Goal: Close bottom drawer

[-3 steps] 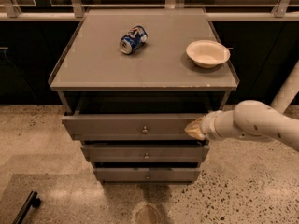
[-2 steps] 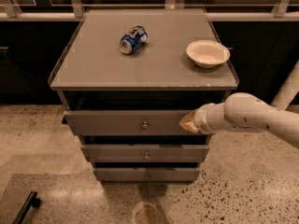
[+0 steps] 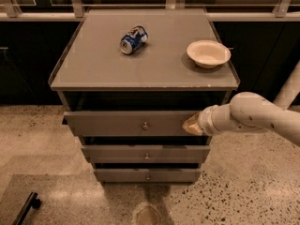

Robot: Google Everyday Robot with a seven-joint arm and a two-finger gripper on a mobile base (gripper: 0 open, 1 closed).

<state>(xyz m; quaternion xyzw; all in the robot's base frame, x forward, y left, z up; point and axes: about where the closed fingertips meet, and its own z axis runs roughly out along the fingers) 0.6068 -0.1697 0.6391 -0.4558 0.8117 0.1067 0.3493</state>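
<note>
A grey cabinet (image 3: pixel 140 64) has three drawers, each with a small knob. The bottom drawer (image 3: pixel 147 175) is the lowest front, just above the floor. The middle drawer (image 3: pixel 146 153) sits above it. The top drawer (image 3: pixel 136 123) is pulled out a little, with a dark gap under the cabinet top. My gripper (image 3: pixel 192 125), on the end of a white arm (image 3: pixel 255 116) coming in from the right, rests against the right end of the top drawer's front. It is well above the bottom drawer.
A blue soda can (image 3: pixel 133 39) lies on its side on the cabinet top, and a white bowl (image 3: pixel 208 53) stands at the right. Dark counters and a rail run behind. The speckled floor (image 3: pixel 253 186) surrounds the cabinet, with a dark object (image 3: pixel 27 206) at lower left.
My gripper has moved left and inward against the top drawer's front. The top drawer has slid in a little. The bottom drawer has not moved.
</note>
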